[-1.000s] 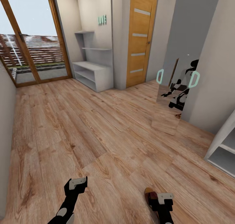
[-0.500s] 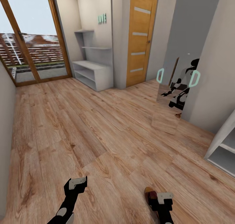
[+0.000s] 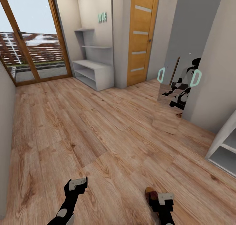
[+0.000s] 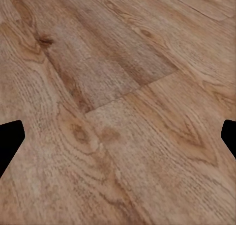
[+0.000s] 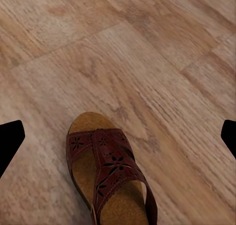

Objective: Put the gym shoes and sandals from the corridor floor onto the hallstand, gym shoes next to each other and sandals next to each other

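The one relation that matters here is between the right gripper (image 3: 165, 198) and the sandal (image 3: 151, 196) beside it. In the head view the sandal lies on the corridor floor (image 3: 98, 136) at the bottom of the frame, just at the gripper's 9 o'clock side and partly hidden behind it, so whether the two touch cannot be told. The right wrist view shows the sandal (image 5: 109, 173) sole-down, its cork footbed up, with its rounded end pointing toward 12 o'clock ahead of the fingers; its long axis runs roughly along the line the gripper looks. The dark fingertips (image 5: 11, 139) sit wide apart at the frame's edges with the sandal between them, holding nothing. The left gripper (image 3: 78, 183) hovers over bare planks, its fingers (image 4: 10, 144) likewise spread and empty, well apart from the sandal, so the right arm is clearly the nearer one. The hallstand (image 3: 93, 72) stands far off at about 11 o'clock against the back wall, next to a wooden door (image 3: 141, 38). A grasp probably calls for the right gripper to descend across the strap.
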